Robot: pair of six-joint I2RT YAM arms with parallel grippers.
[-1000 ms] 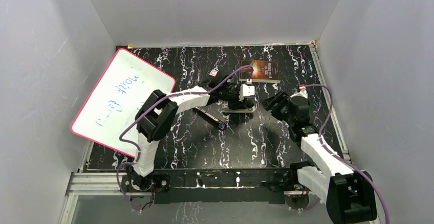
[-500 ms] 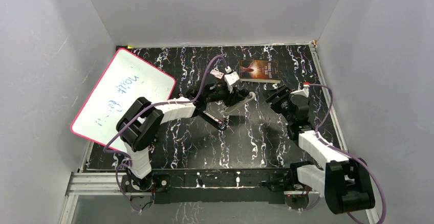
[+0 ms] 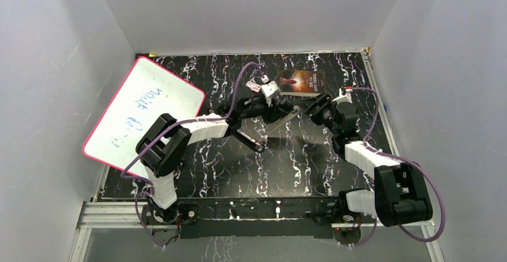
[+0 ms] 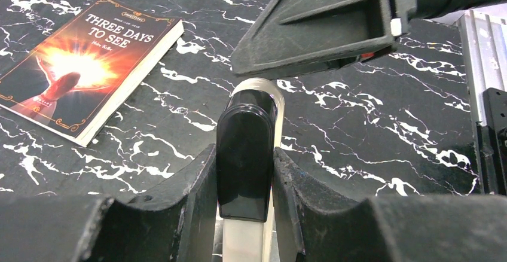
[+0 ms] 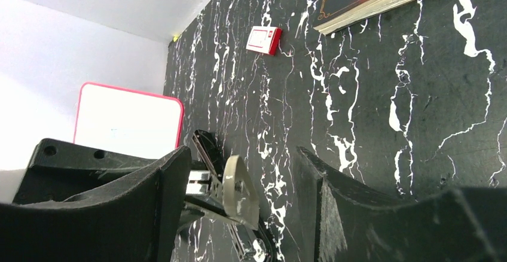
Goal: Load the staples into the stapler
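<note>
The stapler (image 3: 281,119) is held in the air over the middle of the table, a separate black thing lying on the marble top. My left gripper (image 3: 269,107) is shut on its black-and-silver body, one finger on each side. My right gripper (image 3: 314,109) is open just right of the stapler's tip. In the right wrist view the rounded silvery tip (image 5: 240,191) hangs between the spread fingers (image 5: 170,178), touching neither. The open metal channel (image 5: 206,148) shows behind it. The staples are out of view.
A book (image 3: 304,82) lies at the back, just behind the grippers. A small red-and-white box (image 3: 252,86) sits left of it. A pink-framed whiteboard (image 3: 140,115) leans at the left wall. Metal rails (image 3: 382,112) edge the table.
My left gripper has lifted and turned the whole stapler. The right gripper has moved up and left, close to the stapler's tip, staying open.
</note>
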